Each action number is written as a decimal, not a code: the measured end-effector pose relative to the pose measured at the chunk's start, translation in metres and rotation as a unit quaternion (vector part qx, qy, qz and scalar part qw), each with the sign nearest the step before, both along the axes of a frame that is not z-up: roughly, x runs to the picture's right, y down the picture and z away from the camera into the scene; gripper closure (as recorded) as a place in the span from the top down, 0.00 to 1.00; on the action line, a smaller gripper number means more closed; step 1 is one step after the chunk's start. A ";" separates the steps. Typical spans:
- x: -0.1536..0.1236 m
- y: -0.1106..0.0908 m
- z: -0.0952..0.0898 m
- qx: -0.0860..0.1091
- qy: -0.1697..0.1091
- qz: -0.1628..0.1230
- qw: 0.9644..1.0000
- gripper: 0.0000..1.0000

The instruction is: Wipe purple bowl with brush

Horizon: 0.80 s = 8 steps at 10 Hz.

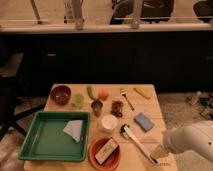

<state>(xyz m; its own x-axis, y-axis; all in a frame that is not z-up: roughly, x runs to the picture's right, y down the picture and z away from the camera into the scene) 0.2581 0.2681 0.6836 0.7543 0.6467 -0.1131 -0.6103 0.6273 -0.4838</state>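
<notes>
The purple bowl (61, 94) stands at the table's far left corner, dark inside. The brush (138, 143) lies flat near the front right, with its dark round head (125, 131) toward the table's middle and its white handle running to the front right edge. My gripper (159, 151) comes in from the lower right on a bulky white arm (192, 142). It hangs just over the handle's far end, open, with nothing in it. The bowl is far from it, across the table.
A green tray (35, 145) holding a pale cloth (74, 129) fills the front left. An orange bowl (94, 155), white cup (109, 122), blue sponge (143, 121), fork (126, 97), metal cup (96, 106) and food items crowd the wooden table (155, 107).
</notes>
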 end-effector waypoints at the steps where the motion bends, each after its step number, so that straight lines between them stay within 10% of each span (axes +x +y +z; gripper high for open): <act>1: 0.000 0.000 0.000 0.000 0.000 0.000 1.000 0.80; 8: -0.012 0.027 0.006 0.009 0.069 0.031 0.997 0.80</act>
<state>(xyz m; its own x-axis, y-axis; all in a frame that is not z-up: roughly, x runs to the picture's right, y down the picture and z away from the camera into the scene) 0.2465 0.2953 0.6893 0.6903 0.6948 -0.2017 -0.7088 0.5935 -0.3813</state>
